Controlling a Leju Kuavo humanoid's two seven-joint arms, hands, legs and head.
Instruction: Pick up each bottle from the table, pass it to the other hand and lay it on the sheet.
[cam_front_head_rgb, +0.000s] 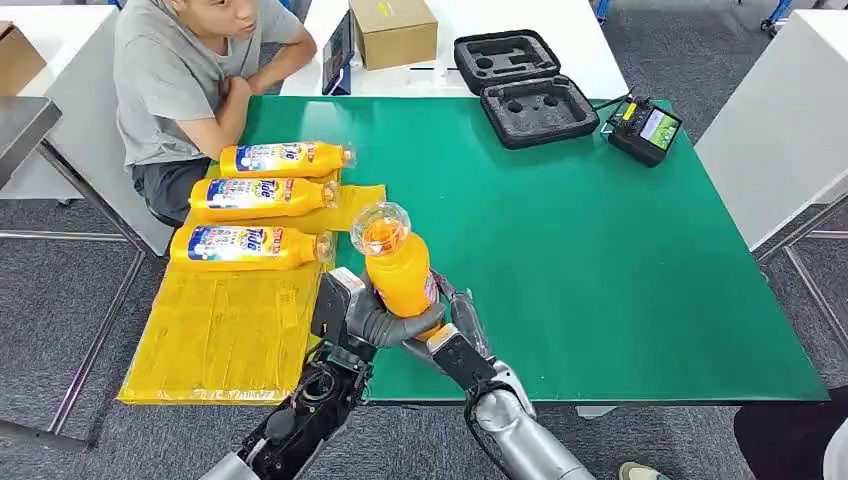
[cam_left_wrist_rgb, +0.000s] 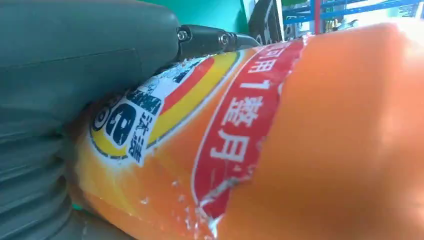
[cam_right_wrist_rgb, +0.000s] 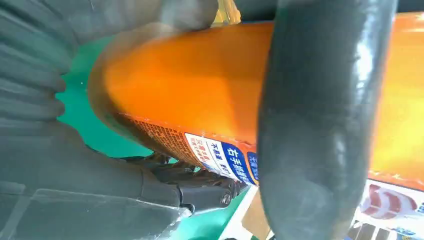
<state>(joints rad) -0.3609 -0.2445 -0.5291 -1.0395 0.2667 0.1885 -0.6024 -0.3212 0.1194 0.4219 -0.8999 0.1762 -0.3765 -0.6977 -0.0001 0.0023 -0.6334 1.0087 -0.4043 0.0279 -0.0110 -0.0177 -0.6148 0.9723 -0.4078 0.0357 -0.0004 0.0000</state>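
Holding one orange bottle upright above the green table, just right of the yellow sheet, clear cap uppermost. Left hand wrapped round the lower body from the sheet side, thick thumb curled across the front; right hand cupped against the same lower body from the side away from the sheet, fingers closed on it. Both hands gripping at once: judged mid hand-over, neither yet released. Upright pose likely kept so each hand gets a full wrap on the round body. Left wrist view: label pressed against the grey palm, contact firm. Right wrist view: dark finger crossing the orange body, grip confirmed. Three bottles already lying flat on the far part of the sheet, side by side, caps pointing toward the table, near part of the sheet bare and probably the next lay-down spot. Seated person beyond the sheet, arms at the table corner. Open black case and handset well beyond the sheet, at the far edge of the table
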